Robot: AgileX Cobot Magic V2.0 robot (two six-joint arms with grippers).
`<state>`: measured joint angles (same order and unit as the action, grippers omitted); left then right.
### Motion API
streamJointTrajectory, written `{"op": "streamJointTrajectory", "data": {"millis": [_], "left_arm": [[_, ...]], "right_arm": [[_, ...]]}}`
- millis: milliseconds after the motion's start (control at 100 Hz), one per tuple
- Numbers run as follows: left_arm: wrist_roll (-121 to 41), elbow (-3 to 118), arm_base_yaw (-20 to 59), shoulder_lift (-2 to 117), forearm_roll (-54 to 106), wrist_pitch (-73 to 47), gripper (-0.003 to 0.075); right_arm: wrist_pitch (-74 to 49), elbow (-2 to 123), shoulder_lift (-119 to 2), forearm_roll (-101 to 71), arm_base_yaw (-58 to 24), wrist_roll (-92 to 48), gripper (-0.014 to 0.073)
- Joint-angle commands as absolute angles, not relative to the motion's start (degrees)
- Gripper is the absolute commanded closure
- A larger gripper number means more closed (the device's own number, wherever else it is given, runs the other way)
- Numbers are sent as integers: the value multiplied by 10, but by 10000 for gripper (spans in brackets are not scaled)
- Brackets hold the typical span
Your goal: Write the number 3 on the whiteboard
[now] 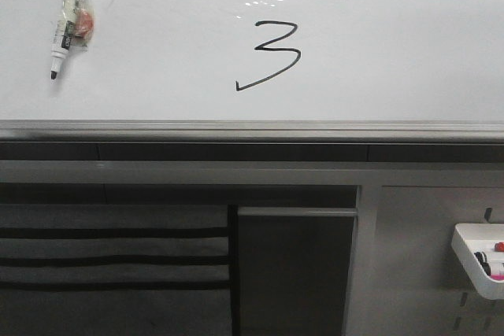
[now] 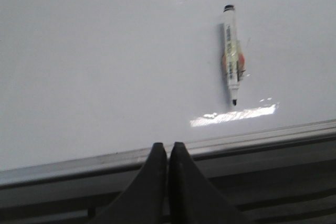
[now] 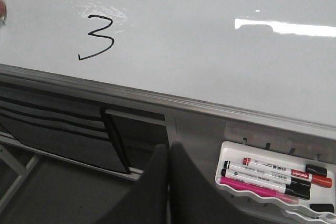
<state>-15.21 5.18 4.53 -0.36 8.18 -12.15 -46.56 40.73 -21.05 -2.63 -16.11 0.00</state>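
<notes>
front view faces whiteboard (image 1: 157, 37) (wrists share it)

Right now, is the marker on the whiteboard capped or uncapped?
Uncapped. The marker lies flat on the whiteboard with its dark tip bare; no cap shows on that end, and neither pincer holds it.

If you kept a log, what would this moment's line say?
number 3 drawn on whiteboard | marker lying uncapped on board | left gripper shut, empty | right gripper shut, empty
</notes>
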Motion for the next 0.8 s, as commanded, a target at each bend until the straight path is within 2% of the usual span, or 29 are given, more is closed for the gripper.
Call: {"op": "streamJointTrajectory", "data": {"millis": [0,120,790], "left_arm": [[-60,39,49,-21,0,-50,738],[-17,-7,48,-21,-62,38,738],[-17,-5,48,-21,-55,14,738]], "right_arm": [[-426,421,-216,-20,-157,0,668],[-426,421,-216,-20,-157,0,668],[-426,421,-216,-20,-157,0,668]]}}
